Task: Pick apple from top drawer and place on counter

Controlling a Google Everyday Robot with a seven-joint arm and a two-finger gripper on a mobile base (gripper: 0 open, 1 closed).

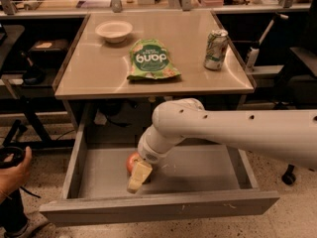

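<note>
The top drawer [89,152] stands pulled out below the counter [99,68], its grey floor open to view. The apple [132,161], red-orange, lies on the drawer floor left of centre. My gripper [138,175] reaches down into the drawer at the end of the white arm [233,133]. Its cream tip sits right against the apple's front right side and hides part of it. I cannot tell whether the apple is gripped.
On the counter are a green snack bag [151,59], a white bowl [114,30] at the back left and a drink can [216,49] at the right. A person's hand [14,166] is at the left edge. A cluttered bench runs behind.
</note>
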